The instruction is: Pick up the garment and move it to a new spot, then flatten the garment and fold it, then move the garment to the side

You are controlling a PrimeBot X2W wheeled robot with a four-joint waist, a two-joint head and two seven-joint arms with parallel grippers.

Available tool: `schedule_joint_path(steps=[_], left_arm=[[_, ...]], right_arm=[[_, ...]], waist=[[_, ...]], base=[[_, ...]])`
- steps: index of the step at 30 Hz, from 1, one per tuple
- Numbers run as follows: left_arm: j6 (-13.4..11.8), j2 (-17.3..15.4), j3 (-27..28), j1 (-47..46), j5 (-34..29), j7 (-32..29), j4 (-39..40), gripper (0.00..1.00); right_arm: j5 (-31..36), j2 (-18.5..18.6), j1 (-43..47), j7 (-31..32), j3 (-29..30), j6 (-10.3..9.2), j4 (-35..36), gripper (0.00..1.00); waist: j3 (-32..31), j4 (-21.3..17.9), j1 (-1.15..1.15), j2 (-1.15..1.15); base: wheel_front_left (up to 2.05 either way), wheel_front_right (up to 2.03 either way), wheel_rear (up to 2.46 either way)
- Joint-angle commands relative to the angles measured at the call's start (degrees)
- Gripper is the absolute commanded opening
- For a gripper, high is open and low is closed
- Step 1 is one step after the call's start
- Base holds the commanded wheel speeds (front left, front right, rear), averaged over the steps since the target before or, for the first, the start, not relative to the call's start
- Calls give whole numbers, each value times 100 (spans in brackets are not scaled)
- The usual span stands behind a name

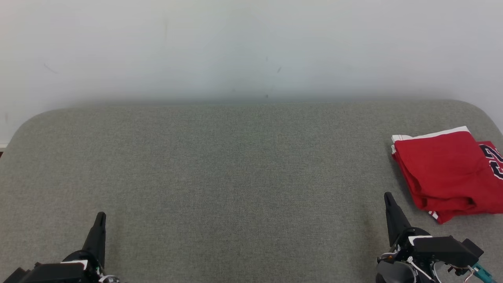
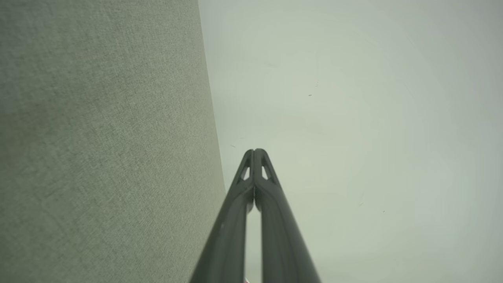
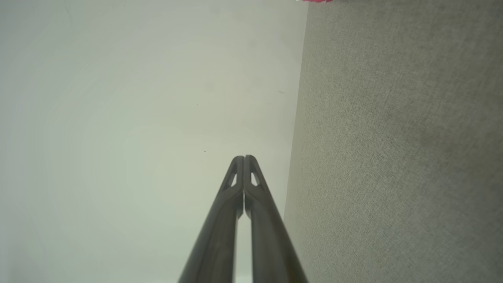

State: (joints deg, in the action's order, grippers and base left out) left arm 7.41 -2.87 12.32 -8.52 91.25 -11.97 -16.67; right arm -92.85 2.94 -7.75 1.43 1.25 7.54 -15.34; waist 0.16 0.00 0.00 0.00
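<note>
The red garment (image 1: 444, 173) lies folded at the right edge of the grey fabric-covered table (image 1: 235, 177), toward its far right corner. The left gripper (image 1: 101, 217) is over the near left corner. The right gripper (image 1: 389, 197) is near the right edge, beside the garment but apart from it. Both grippers have their fingers pressed together and hold nothing.

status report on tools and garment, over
Left tool shut, empty. Right tool shut, empty, apart from the garment. Garment red, folded, lying at the table's right side. Nothing seen in the way.
</note>
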Motion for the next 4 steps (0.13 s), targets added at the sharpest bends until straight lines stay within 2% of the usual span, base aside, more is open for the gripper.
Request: schedule_joint_path(steps=[1,4], left_arm=[[16,7,10,-65,0,-4,-3,0],[17,6,11,-65,0,-4,-3,0]], right_arm=[[-21,-13,-12,-16,-4,-10,4,0],[-21,-13,-12,-16,-5,-10,4,0]], waist=[[0,0,0,0],[0,0,0,0]], base=[[0,0,0],[0,0,0]])
